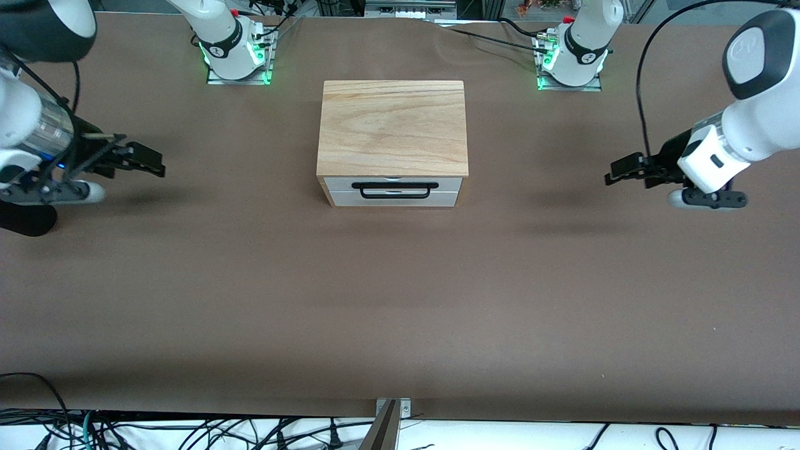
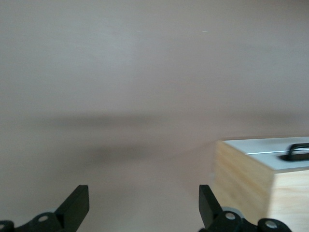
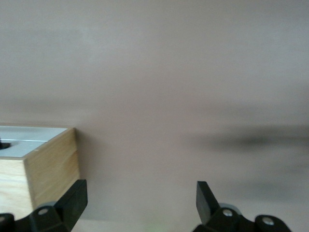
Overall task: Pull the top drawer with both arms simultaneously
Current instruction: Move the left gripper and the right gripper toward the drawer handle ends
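Observation:
The top drawer (image 1: 340,184) has a white front and sits shut in a small light oak cabinet (image 1: 392,128) at the table's middle. Its wide black wire handle (image 1: 394,196) faces the front camera. My right gripper (image 1: 149,161) is open and empty over the bare mat at the right arm's end, well apart from the cabinet. My left gripper (image 1: 615,172) is open and empty over the mat at the left arm's end. In the left wrist view my left gripper (image 2: 144,205) sees the drawer front (image 2: 260,147) and handle (image 2: 299,152). In the right wrist view my right gripper (image 3: 141,203) sees the cabinet side (image 3: 50,166).
A second white drawer front (image 1: 350,199) lies under the top one. The brown table cover (image 1: 400,300) spreads all round the cabinet. The two arm bases (image 1: 234,53) (image 1: 572,59) stand at the table's edge farthest from the front camera. Loose cables (image 1: 187,434) hang below the nearest edge.

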`<state>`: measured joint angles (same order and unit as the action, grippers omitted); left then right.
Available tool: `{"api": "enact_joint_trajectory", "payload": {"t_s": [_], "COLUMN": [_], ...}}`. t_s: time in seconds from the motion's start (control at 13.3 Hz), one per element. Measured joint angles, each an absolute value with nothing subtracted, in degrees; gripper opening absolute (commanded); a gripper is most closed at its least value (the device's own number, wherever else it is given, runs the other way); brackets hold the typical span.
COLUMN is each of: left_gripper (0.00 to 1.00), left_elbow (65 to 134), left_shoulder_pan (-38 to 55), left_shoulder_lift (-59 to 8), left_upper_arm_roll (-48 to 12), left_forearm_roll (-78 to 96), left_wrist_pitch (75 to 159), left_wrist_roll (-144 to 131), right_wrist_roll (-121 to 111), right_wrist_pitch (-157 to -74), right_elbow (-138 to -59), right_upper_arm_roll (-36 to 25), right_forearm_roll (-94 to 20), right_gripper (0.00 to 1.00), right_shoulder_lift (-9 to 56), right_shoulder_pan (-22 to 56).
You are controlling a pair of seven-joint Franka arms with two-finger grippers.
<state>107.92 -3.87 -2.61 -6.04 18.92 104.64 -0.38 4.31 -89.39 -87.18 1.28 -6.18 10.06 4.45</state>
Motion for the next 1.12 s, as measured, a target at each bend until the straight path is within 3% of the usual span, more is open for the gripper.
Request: {"api": "enact_joint_trajectory", "payload": {"t_s": [0.6, 1.12], "left_gripper": [1.0, 1.0], "left_elbow": [114.65, 115.88], "left_shoulder_pan": [-2.35, 1.16], "left_shoulder_lift": [-10.16, -23.39], "left_upper_arm_roll": [-12.39, -13.37], "left_forearm_roll": [46.26, 73.17], "left_wrist_pitch": [114.65, 117.63], "left_wrist_roll": [13.86, 36.72], "right_wrist_roll": [-5.9, -35.69], "right_wrist_pitch": [-90.57, -107.37], "right_elbow": [-87.48, -102.13], "right_upper_arm_roll": [1.49, 1.59], "right_forearm_roll": [-43.68, -71.08], "right_gripper": [1.0, 1.0], "right_shoulder_lift": [24.36, 28.86], "right_shoulder_pan": [6.99, 15.05]}}
